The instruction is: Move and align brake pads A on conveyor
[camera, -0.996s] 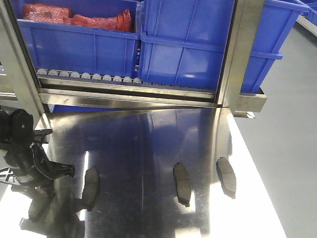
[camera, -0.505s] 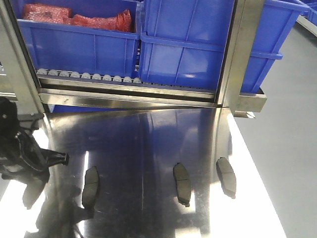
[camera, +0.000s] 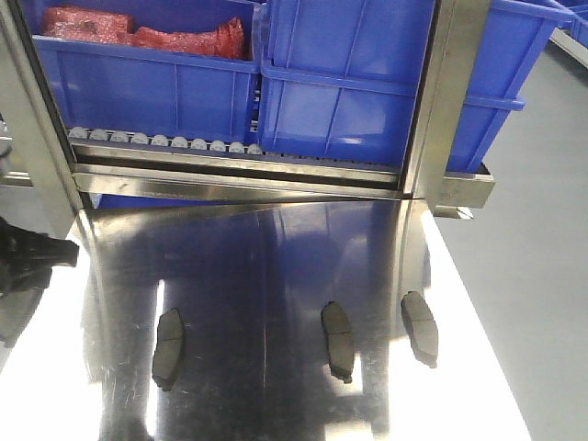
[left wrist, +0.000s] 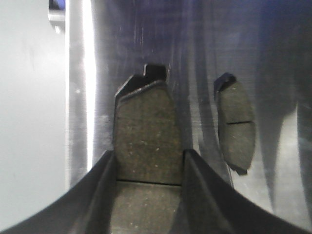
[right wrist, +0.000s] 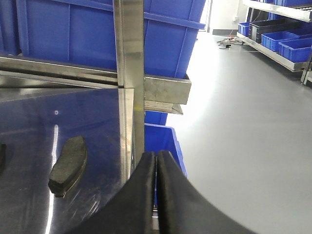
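My left gripper (left wrist: pixel 148 155) is shut on a brake pad (left wrist: pixel 146 122), a flat dark grey oblong with a cross groove, clamped by its long sides and held over the steel tabletop (camera: pixel 276 266). A second pad (left wrist: pixel 236 126) lies to its right in the left wrist view. In the front view, only a dark part of the left gripper (camera: pixel 37 253) shows at the left edge. Three pads lie on the steel: one left (camera: pixel 167 347), one centre (camera: pixel 337 340), one right (camera: pixel 420 326). My right gripper (right wrist: pixel 156 157) is shut on nothing, beside the rightmost pad (right wrist: pixel 68 165). The conveyor is out of view.
Blue bins (camera: pixel 340 83) stand on a roller rack (camera: pixel 165 142) behind the tabletop, one holding red packets (camera: pixel 147 32). A steel post (camera: pixel 450 101) rises at the back right. Grey floor (camera: pixel 533 276) lies past the right edge, and a blue bin (right wrist: pixel 163 141) sits below it.
My left gripper has risen, from beside the leftmost pad to the frame's edge. The three pads on the steel have not moved.
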